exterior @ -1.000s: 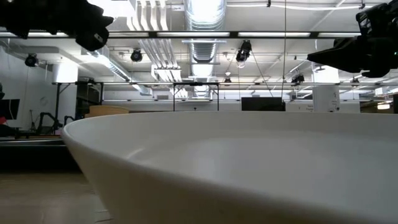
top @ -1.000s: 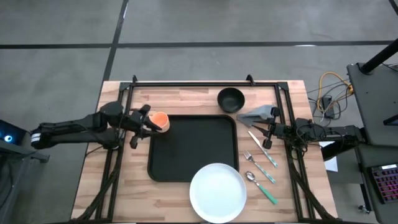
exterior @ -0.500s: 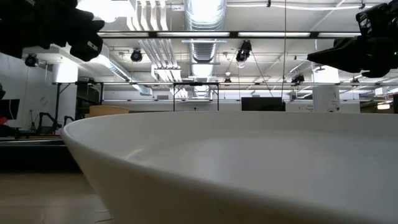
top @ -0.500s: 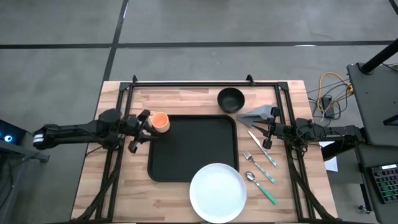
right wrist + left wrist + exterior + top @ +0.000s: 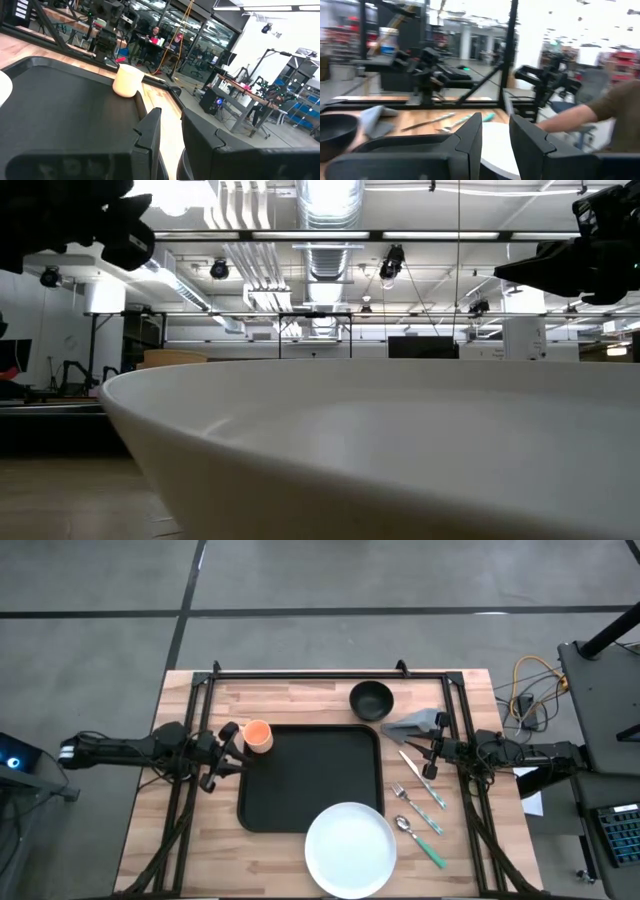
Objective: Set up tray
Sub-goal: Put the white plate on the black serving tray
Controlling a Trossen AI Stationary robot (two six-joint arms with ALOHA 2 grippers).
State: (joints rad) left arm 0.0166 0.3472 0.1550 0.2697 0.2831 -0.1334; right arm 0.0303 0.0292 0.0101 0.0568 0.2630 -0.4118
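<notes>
Wooden table (image 5: 300, 705) with black frame rails along its edges. Small orange cup (image 5: 257, 735) upright near the left rail. Small black bowl (image 5: 371, 699) toward the far edge, just beside a crumpled grey cloth (image 5: 415, 722). Knife (image 5: 423, 779), fork (image 5: 414, 807) and spoon (image 5: 420, 841), teal-handled, laid side by side at the right. Round white plate (image 5: 350, 849) at the near edge, filling the low view (image 5: 400, 450). Cables (image 5: 527, 690) off the table's right. A person's arm in a brown sleeve (image 5: 607, 107) beyond the table.

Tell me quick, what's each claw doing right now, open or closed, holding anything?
Left claw: open, holding nothing, just left of the orange cup and the tray.
Right claw: open, empty, waiting over the edge of the grey cloth.
</notes>
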